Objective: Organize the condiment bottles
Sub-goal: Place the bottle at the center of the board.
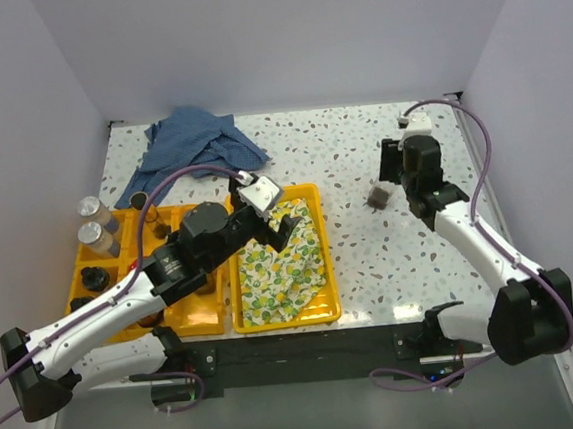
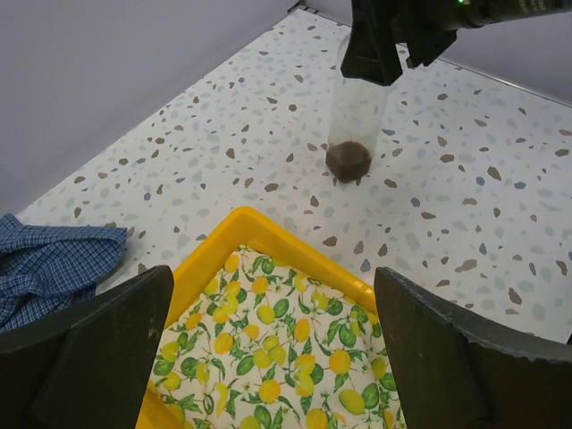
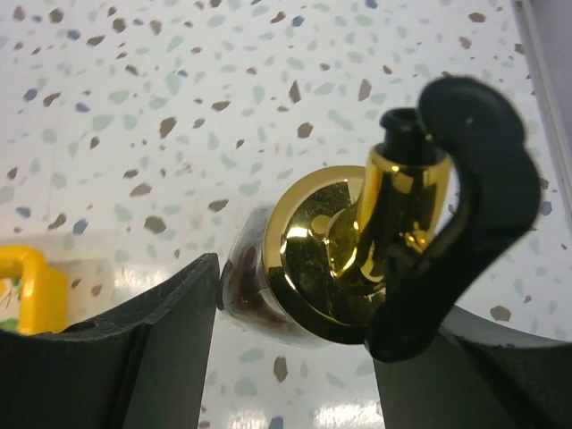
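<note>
- Right gripper [image 1: 400, 172] clamps a gold-topped bottle [image 1: 376, 198] at three o'clock, not yet trayed.
- Left gripper [image 2: 273, 357] gapes empty; other bottles [image 1: 98, 234] sit in the yellow tray [image 1: 204, 327] at nine o'clock.

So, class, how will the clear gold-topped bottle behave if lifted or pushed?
The clear bottle is tall, narrow, nearly empty, so probably light and apt to tip if pushed. Its smooth wall and gold pourer look slippery, likely fragile. The right gripper, shut near its top, may let it swing.
</note>
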You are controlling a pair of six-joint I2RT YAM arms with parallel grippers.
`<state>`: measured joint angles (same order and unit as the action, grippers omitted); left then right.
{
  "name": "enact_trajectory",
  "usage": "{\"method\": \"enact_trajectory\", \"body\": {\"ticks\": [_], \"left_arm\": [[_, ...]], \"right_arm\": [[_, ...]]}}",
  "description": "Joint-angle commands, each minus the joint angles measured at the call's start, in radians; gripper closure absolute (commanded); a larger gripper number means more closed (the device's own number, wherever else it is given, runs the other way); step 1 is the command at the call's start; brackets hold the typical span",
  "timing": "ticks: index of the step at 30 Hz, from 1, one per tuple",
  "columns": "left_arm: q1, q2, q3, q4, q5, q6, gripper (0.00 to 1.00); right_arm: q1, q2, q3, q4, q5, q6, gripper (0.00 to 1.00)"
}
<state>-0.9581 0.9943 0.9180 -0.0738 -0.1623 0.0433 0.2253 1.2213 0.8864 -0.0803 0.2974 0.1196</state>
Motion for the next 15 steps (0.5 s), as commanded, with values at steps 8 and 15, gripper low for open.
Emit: {"method": "enact_trajectory", "body": {"ticks": [8, 15], "left_arm": [[-0.004, -0.040, -0.022, 0.058, -0.040, 0.023, 0.00], [-0.004, -0.034, -0.031, 0.098, -0.046, 0.029, 0.00]], "right_arm": [[0.258, -0.284, -0.056, -0.278, -0.032, 0.049, 0.57], [0.399, -0.322, -0.041, -0.374, 0.014, 0.072, 0.52]]}}
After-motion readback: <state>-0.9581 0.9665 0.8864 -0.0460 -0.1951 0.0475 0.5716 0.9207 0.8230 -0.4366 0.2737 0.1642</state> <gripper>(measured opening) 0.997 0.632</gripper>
